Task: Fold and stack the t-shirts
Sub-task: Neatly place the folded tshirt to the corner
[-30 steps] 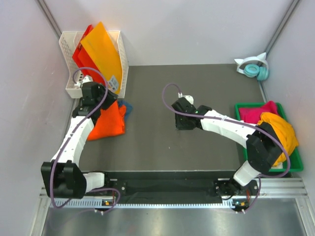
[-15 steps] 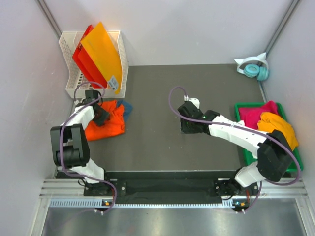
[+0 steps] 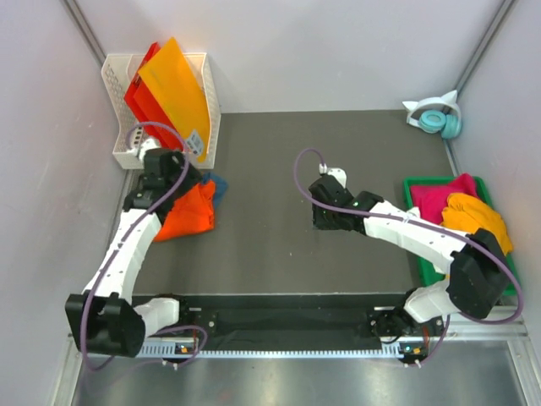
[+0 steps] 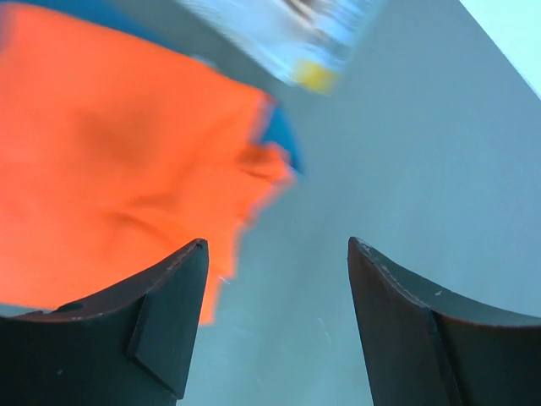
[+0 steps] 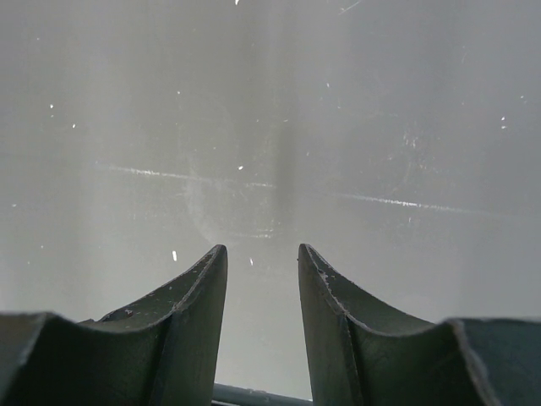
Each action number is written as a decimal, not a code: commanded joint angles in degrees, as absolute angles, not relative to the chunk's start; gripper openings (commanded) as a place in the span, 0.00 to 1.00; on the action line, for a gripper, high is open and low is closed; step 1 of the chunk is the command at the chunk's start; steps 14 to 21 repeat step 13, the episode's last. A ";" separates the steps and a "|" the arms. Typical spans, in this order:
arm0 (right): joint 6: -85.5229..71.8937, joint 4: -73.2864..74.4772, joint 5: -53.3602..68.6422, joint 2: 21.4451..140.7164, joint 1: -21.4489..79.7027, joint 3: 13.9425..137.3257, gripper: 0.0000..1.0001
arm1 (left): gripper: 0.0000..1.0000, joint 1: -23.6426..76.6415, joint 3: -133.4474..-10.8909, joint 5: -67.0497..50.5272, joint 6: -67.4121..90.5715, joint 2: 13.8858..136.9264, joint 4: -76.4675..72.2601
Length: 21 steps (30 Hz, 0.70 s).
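Top view: finds left gripper over the far edge of the orange t-shirt, folded at the left of the table, teal-blue t-shirt peeking out beneath. Finds right gripper mid-table above bare surface. Notes magenta t-shirt and yellow-orange t-shirt heaped in the green bin, right side.

Left wrist: shows left gripper jaws wide apart, nothing between; orange cloth below-left, blurred.

Right wrist: shows right gripper parted narrowly, empty, bare table under.

Looks like left gripper moving empty, high above the stack. Stay up so no fold drags; then reach the bin and pinch one shirt only
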<state>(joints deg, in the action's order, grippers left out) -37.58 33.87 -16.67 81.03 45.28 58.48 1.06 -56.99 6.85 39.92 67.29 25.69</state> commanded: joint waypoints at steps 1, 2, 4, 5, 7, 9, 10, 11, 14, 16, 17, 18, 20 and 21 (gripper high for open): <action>-37.18 32.08 -17.49 78.40 46.05 58.19 0.40 | 0.72 14.39 -58.97 12.72 37.97 67.76 28.28; -37.26 31.91 -17.49 78.22 46.05 58.10 0.40 | 0.72 16.68 -59.32 14.05 38.14 68.55 29.69; -37.35 31.73 -17.40 77.70 46.14 57.75 0.40 | 0.72 23.53 -59.76 17.99 38.75 71.27 32.85; -37.35 31.73 -17.49 77.61 46.06 57.66 0.40 | 0.72 25.90 -60.11 19.50 39.02 72.50 33.57; -37.53 31.73 -17.67 76.99 46.06 57.22 0.40 | 0.72 32.67 -60.64 22.31 39.81 75.75 35.15; -37.53 31.64 -18.02 76.47 46.14 56.69 0.40 | 0.71 38.81 -61.52 24.60 40.25 79.25 36.29; -37.53 31.64 -18.19 76.46 46.14 56.52 0.40 | 0.71 40.76 -62.13 25.74 40.78 80.50 36.99; -37.70 31.64 -18.37 76.38 46.06 56.34 0.40 | 0.71 42.87 -62.83 27.93 41.22 81.73 38.39; -37.97 31.82 -18.63 76.29 46.06 55.99 0.40 | 0.74 47.62 -64.51 29.79 42.70 84.54 39.37; -37.97 31.82 -18.63 76.29 46.06 55.99 0.40 | 0.74 47.62 -64.51 29.79 42.70 84.54 39.37; -37.97 31.82 -18.63 76.29 46.06 55.99 0.40 | 0.74 47.62 -64.51 29.79 42.70 84.54 39.37; -37.97 31.82 -18.63 76.29 46.06 55.99 0.40 | 0.74 47.62 -64.51 29.79 42.70 84.54 39.37; -37.97 31.82 -18.63 76.29 46.06 55.99 0.40 | 0.74 47.62 -64.51 29.79 42.70 84.54 39.37; -37.97 31.82 -18.63 76.29 46.06 55.99 0.40 | 0.74 47.62 -64.51 29.79 42.70 84.54 39.37</action>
